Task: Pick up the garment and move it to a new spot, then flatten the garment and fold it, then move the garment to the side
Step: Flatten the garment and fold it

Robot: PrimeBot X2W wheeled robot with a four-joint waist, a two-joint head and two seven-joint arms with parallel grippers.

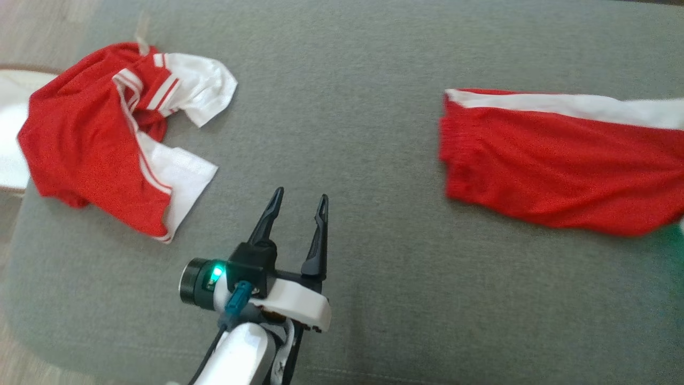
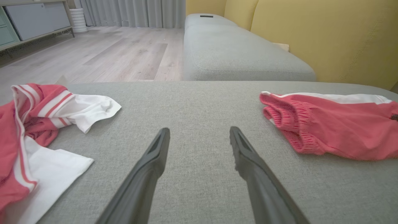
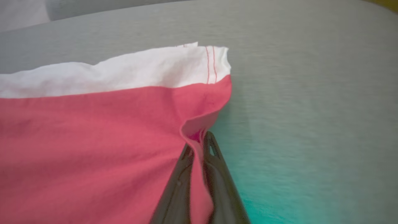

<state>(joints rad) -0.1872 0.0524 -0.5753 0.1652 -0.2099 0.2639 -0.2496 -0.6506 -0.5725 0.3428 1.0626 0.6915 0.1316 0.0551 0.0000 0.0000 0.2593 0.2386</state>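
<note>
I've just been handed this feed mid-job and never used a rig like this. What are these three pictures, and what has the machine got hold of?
It is a two-armed robot working over a grey couch cushion. The head view looks down from its head. There the left gripper hovers open and empty, between a crumpled red and white shirt and red shorts with a white stripe. The left wrist view looks along that same gripper's two dark fingers, shirt on one side, shorts on the other. The right wrist view looks along the right gripper, which is shut on a fold of the shorts' red cloth near a corner.
</note>
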